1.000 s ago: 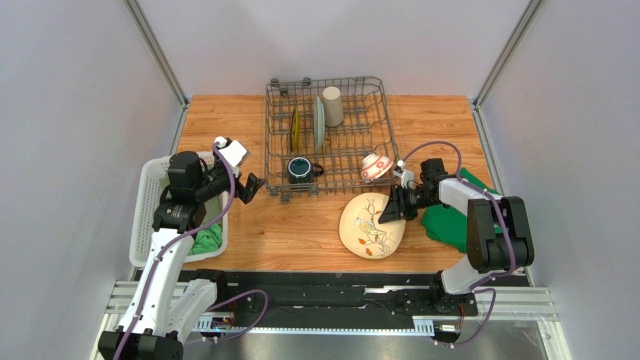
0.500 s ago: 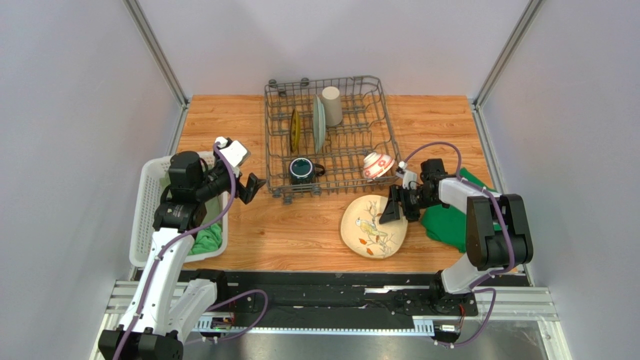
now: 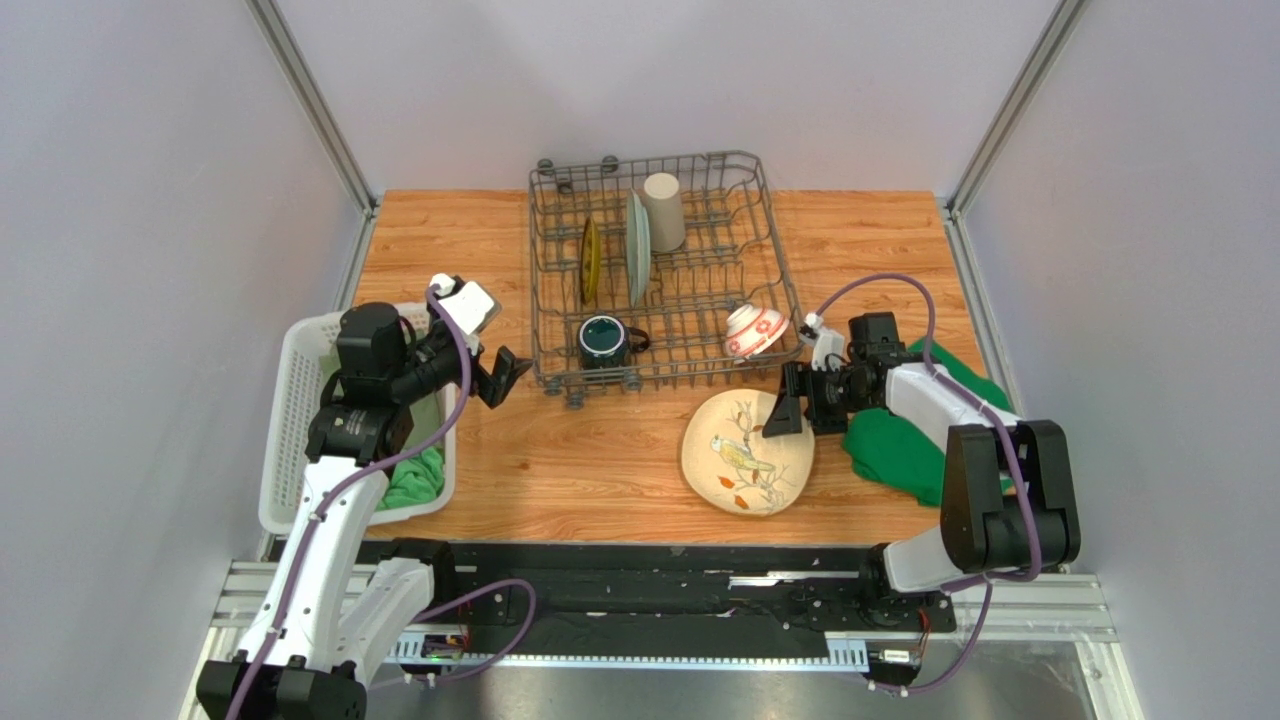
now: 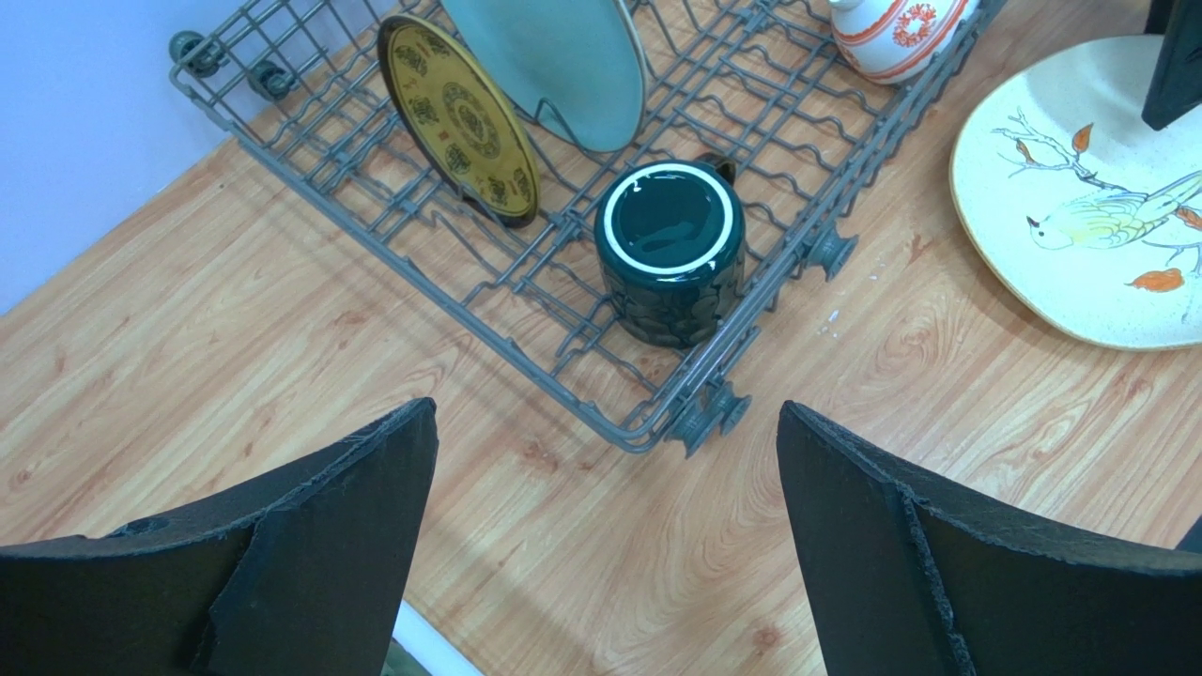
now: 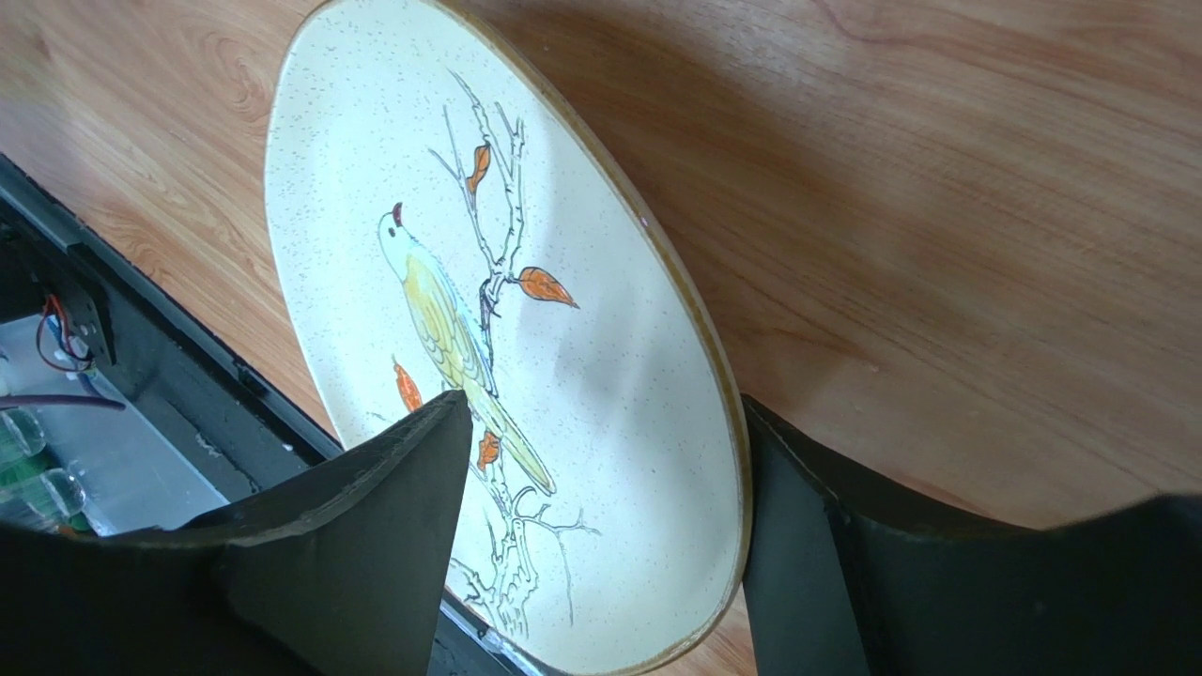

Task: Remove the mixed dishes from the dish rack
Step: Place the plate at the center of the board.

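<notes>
Dish rack (image 3: 706, 285) stands on wooden table (image 3: 601, 458) between pale walls (image 3: 676, 75)

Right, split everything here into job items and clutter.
Job: dish rack, bird plate, pale green plate, yellow patterned plate, red-and-white bowl, dark teal mug, beige tumbler.
Lying about: white laundry basket, green cloth in it, green cloth at right.

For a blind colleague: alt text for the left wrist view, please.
A dark teal mug sits in the near corner of a grey wire dish rack, with a yellow patterned plate and pale green plate upright behind it. The open left end effector frames the view.
</notes>
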`<state>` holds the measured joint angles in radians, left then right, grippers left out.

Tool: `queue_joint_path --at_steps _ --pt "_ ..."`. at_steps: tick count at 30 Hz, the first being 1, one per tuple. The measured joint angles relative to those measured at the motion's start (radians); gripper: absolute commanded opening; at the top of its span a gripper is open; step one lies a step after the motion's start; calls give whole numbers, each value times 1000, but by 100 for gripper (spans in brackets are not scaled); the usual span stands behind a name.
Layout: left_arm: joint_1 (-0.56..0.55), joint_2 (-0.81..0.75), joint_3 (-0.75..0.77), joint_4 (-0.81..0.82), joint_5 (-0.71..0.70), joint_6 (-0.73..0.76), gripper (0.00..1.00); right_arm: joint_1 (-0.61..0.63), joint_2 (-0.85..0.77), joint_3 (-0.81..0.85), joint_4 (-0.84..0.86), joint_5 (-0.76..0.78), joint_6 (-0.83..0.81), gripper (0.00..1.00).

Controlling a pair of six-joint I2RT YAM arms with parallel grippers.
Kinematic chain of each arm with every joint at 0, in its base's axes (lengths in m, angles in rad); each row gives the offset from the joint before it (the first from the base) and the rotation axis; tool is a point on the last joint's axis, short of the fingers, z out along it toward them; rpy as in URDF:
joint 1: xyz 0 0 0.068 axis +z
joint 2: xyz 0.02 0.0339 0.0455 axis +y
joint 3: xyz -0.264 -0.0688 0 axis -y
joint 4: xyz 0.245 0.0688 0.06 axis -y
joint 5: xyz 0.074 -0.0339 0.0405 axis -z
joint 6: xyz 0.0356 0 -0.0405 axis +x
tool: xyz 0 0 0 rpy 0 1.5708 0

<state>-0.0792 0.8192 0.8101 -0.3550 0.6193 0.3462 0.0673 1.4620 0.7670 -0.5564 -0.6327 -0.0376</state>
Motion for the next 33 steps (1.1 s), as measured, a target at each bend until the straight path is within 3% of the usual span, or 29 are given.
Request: queue_joint_path --at_steps 33 --pt "0 -21 -11 0 0 1 98 72 -10 -1 1 230 26 68"
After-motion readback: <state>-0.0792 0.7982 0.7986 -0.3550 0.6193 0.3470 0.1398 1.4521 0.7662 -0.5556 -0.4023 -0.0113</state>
